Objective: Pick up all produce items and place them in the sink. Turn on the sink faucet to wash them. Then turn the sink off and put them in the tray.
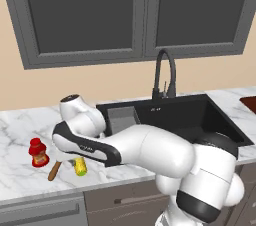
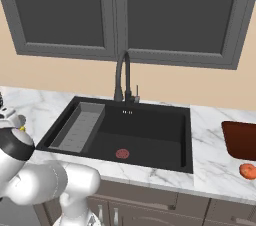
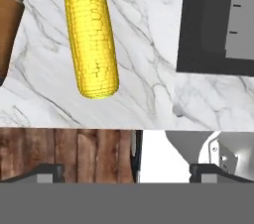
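Step in hand, as judged: first pick-up, with the gripper [image 3: 127, 173] spread wide and empty above the small yellow, pebbly-kernelled corn cob [image 3: 91, 32], which lies on the marble counter just beside the matte-black rectangular sink [image 1: 200, 115]. The next move calls for lowering squarely over the rounded, roll-prone cob; the orange-red vegetable [image 2: 247, 171] lies well apart, beyond the sink

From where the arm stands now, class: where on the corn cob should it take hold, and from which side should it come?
Grip the corn cob across its middle, coming down from above. It lies flat on the marble counter, long and round, so the open pincer should close over its narrow width. The spatula lies close beside it, so keep the fingers clear of that side.
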You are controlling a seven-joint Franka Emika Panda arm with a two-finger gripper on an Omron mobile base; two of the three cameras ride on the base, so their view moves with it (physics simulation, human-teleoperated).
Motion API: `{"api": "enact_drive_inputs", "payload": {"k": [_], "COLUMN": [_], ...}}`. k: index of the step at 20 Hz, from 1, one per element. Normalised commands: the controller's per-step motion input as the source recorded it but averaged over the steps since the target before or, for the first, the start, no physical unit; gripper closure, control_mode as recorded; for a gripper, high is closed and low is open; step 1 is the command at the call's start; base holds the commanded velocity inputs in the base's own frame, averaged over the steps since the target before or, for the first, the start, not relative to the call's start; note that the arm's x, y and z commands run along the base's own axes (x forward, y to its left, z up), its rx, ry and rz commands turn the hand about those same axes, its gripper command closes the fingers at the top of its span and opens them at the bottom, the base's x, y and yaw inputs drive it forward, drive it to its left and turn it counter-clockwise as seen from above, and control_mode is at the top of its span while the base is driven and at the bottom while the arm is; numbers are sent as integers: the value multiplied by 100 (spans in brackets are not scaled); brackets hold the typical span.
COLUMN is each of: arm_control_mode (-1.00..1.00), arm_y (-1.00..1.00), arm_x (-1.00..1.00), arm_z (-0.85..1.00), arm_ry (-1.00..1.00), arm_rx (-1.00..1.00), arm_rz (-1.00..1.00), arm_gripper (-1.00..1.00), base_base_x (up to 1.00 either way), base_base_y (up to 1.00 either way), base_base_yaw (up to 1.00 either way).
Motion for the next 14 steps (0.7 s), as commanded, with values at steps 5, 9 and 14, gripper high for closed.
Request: {"api": "enact_drive_inputs", "payload": {"k": [5, 9, 14], "arm_control_mode": [-100, -100, -100], "arm_y": [2, 9, 29], "arm_x": [26, 39, 47], "arm_z": [-23, -21, -23], "arm_ry": [0, 0, 0], "arm_rx": [0, 0, 0], "arm_rz": [-8, -7, -5], "arm_gripper": [-100, -100, -100], "base_base_x": [0, 0, 0], "base_base_y": [0, 0, 0], "base_base_yaw": [0, 0, 0]}}
